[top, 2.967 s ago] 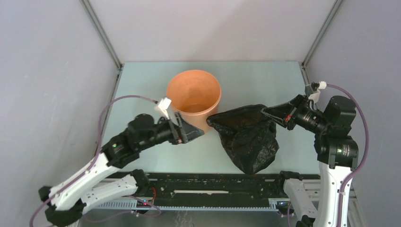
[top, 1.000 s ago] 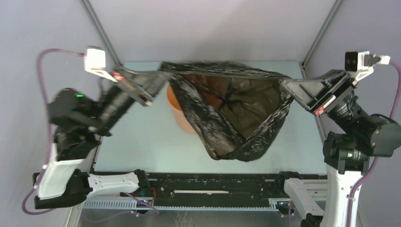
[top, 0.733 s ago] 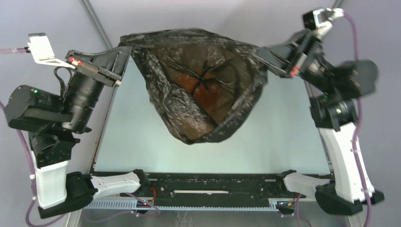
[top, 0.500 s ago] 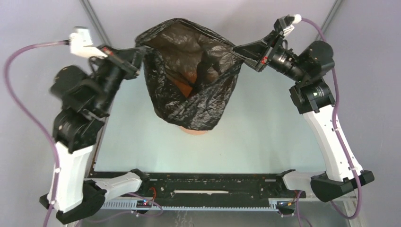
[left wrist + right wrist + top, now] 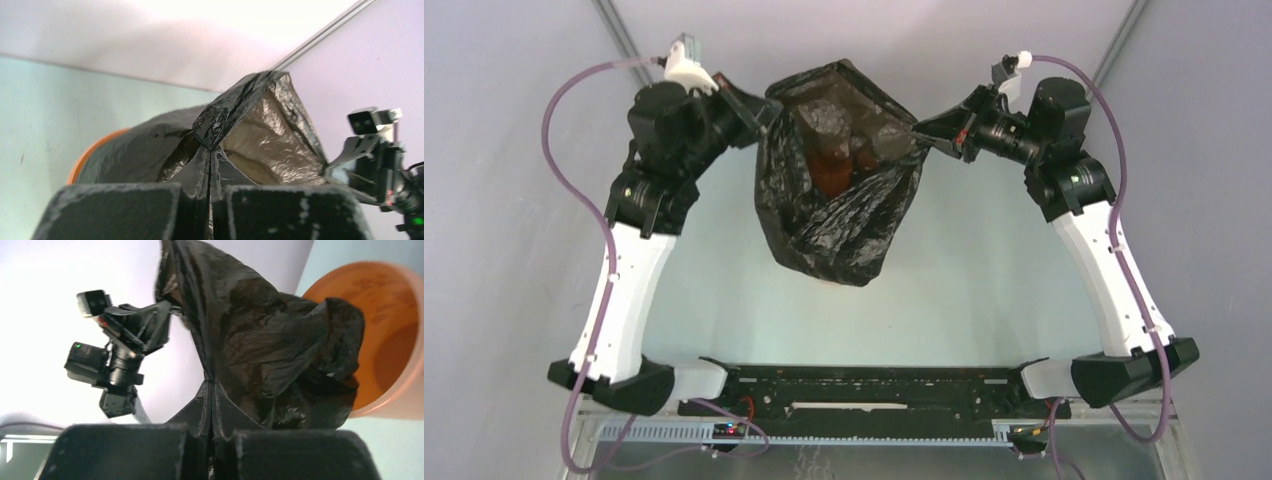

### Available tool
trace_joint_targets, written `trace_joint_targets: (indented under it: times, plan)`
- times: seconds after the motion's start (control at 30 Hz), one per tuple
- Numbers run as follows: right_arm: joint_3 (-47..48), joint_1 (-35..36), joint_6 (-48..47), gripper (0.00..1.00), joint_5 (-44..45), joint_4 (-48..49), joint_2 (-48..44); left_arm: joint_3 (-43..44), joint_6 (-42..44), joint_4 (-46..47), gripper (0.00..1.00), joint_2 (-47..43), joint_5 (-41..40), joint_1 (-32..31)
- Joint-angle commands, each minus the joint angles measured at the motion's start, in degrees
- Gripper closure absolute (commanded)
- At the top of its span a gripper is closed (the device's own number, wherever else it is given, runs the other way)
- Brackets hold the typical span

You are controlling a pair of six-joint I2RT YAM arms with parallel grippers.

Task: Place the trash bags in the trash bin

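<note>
Bag point(image 5: 834, 215) in left gripper point(image 5: 762, 116), right gripper point(image 5: 921, 132) — over bin point(image 5: 382, 305)

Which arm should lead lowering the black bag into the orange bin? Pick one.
Right, narrowly: right fingers and left fingers both pinch the bag, but only the right wrist view shows the bin's open mouth.

The wrinkled, glossy black plastic bag point(image 5: 834, 215) hides most of the orange plastic cylindrical bin point(image 5: 385, 315). From above it covers almost all. The left wrist view shows only a rim arc, and the right wrist view's edge crops it.
</note>
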Motion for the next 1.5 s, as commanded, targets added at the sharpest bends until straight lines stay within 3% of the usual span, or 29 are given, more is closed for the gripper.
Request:
trace_joint_targets:
  times: [0.0,0.17,0.3,0.4,0.53,0.63,0.77,0.97,1.13,1.2,1.27,1.4,1.47]
  plan:
    - [6.62,-2.13,-4.42,1.0,-1.82,0.89,2.7,13.58,-0.83,4.04,1.0,5.73,6.19,1.74]
    - [9.97,-3.22,-2.2,1.0,-2.1,3.78,6.27,20.53,-2.97,6.42,1.0,12.28,8.72,2.02]
    - [9.82,-2.26,-3.51,1.0,-2.76,3.05,8.03,19.73,-3.44,7.54,1.0,13.94,9.84,3.61]
    - [6.76,-0.26,-5.61,1.0,-2.65,1.77,7.06,13.78,-2.54,7.87,1.0,11.37,9.96,4.29]
    - [-1.15,2.38,-7.01,1.0,-3.11,4.02,5.47,-0.66,-1.45,10.18,1.0,4.5,8.82,5.82]
    - [-1.09,2.57,-10.58,1.0,-1.66,4.04,6.66,-7.69,-3.24,13.58,1.0,1.84,10.35,9.78]
    - [7.96,1.48,-10.08,1.0,-2.98,2.25,12.26,0.67,-4.39,12.94,1.0,6.58,14.39,14.55]
    - [18.65,0.85,-8.0,1.0,-3.79,1.14,16.62,13.85,-7.19,11.46,1.0,13.32,18.31,14.75]
    - [15.4,-0.17,-7.1,1.0,-3.98,1.73,14.48,11.46,-6.45,8.38,0.97,12.04,19.54,14.7]
    - [10.83,-0.21,-6.23,1.0,-4.22,4.35,12.39,6.13,-6.04,8.13,0.89,9.0,18.45,14.72]
    - [6.23,-0.2,-6.1,1.0,-4.13,6.52,10.54,3.08,-5.1,4.74,0.74,6.27,15.08,14.89]
    - [3.0,-0.13,-6.75,1.0,-5.17,7.6,9.91,8.17,-1.12,-10.92,0.38,2.87,4.15,15.15]
    - [2.85,0.05,-7.32,1.0,-5.12,7.35,9.76,12.37,1.48,-15.83,0.33,1.3,1.72,15.16]
